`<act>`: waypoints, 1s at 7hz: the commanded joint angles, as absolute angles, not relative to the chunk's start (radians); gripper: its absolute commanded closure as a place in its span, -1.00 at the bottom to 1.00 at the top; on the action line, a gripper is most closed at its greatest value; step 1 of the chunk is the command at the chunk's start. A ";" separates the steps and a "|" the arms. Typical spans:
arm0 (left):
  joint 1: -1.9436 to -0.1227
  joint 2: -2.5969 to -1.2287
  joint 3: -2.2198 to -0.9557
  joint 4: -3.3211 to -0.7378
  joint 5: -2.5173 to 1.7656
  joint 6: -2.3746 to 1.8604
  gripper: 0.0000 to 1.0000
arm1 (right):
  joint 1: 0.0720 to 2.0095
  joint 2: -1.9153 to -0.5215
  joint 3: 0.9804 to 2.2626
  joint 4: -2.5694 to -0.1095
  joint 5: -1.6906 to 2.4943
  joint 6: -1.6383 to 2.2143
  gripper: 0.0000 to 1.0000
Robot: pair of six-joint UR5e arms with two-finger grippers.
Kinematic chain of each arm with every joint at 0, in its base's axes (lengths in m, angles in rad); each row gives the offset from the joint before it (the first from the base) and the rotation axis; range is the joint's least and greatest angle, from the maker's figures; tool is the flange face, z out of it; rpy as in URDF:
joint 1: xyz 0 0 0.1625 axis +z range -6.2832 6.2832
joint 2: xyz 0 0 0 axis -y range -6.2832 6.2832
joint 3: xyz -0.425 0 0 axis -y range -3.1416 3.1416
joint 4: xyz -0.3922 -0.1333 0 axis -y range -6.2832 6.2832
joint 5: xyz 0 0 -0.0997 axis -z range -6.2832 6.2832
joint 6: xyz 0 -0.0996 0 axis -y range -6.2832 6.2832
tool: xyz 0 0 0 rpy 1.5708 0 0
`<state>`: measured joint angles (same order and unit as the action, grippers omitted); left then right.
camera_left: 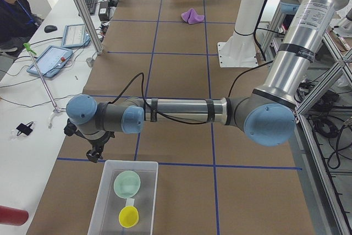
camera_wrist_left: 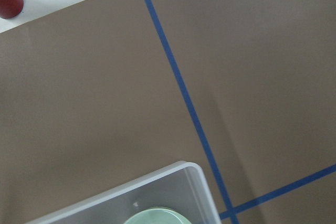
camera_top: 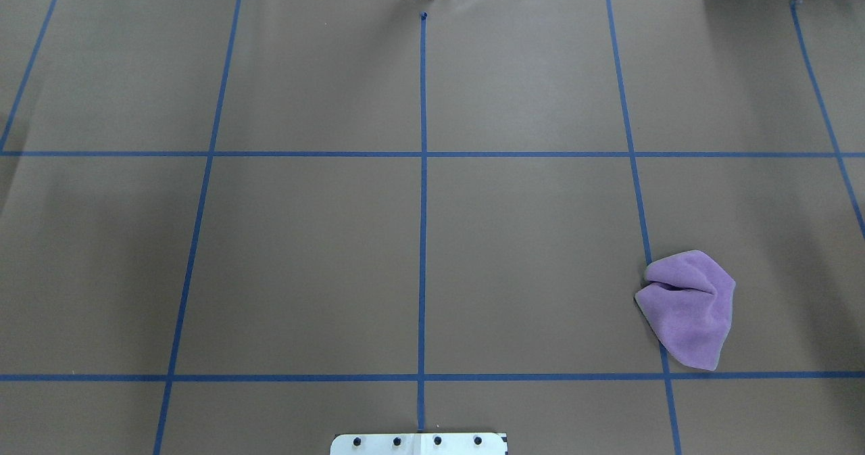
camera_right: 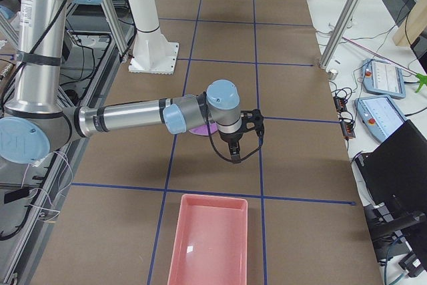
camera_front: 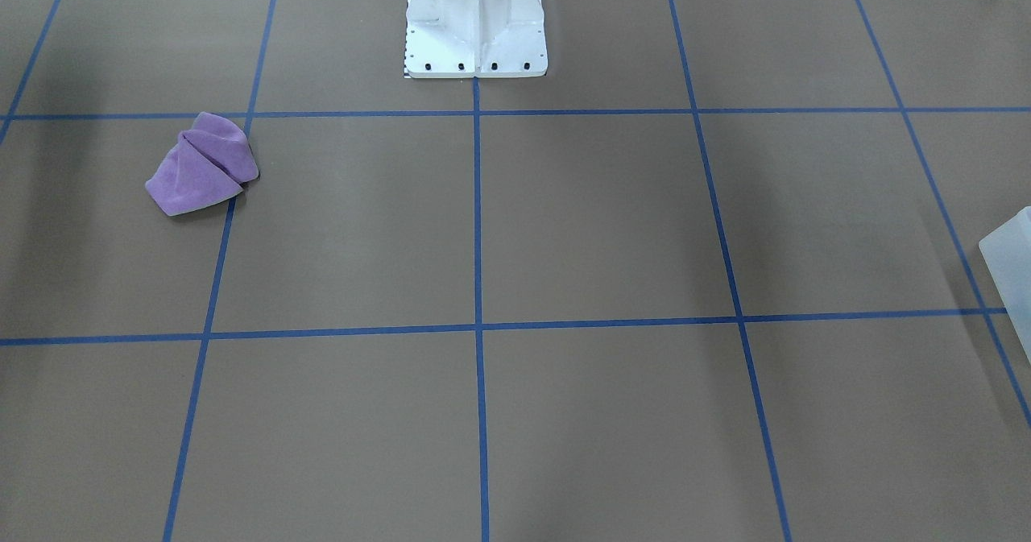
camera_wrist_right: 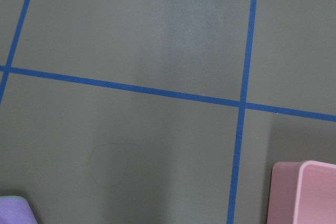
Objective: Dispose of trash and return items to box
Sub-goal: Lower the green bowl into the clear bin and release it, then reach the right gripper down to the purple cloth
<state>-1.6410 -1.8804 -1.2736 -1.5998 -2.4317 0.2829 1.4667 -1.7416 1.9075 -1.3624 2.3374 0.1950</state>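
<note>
I've got bare bench [camera_top: 304, 252] across the middle squares, room to pass anywhere there. In the way: purple cloth [camera_top: 689, 306] on the robot's right half, pedestal [camera_front: 475, 22] at the robot's edge, clear box [camera_left: 104, 191] at the left end, pink tray [camera_right: 210, 238] at the right end.

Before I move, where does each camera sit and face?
Front-facing: across the table, facing the robot's base; purple cloth on the robot's right.
Overhead: behind the robot, looking down; base edge only; same cloth.
Exterior left: table's end; left arm near, clear box below.
Exterior right: opposite end; right arm near, pink tray below.
Left wrist: down on the clear box's corner.
Right wrist: down on the pink tray's corner.
</note>
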 commanded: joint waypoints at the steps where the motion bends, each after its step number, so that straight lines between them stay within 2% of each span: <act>1: -1.643 -1.629 -1.473 -1.700 -2.433 0.272 -0.96 | 1.419 -1.740 1.910 -1.324 2.338 0.268 -1.00; 2: -1.641 -1.544 -1.565 -1.722 -2.384 0.252 -0.96 | 1.382 -1.740 1.911 -1.269 2.338 0.357 -1.00; 3: -1.640 -1.504 -1.598 -1.721 -2.322 0.203 -0.96 | 1.346 -1.740 1.911 -1.208 2.332 0.445 -1.00; 5: -1.634 -1.506 -1.629 -1.630 -2.307 0.195 -0.96 | 1.283 -1.703 1.920 -1.189 2.323 0.591 -1.00; 7: -1.632 -1.499 -1.649 -1.626 -2.306 0.196 -0.96 | 1.083 -1.692 2.003 -1.187 2.142 0.879 -1.00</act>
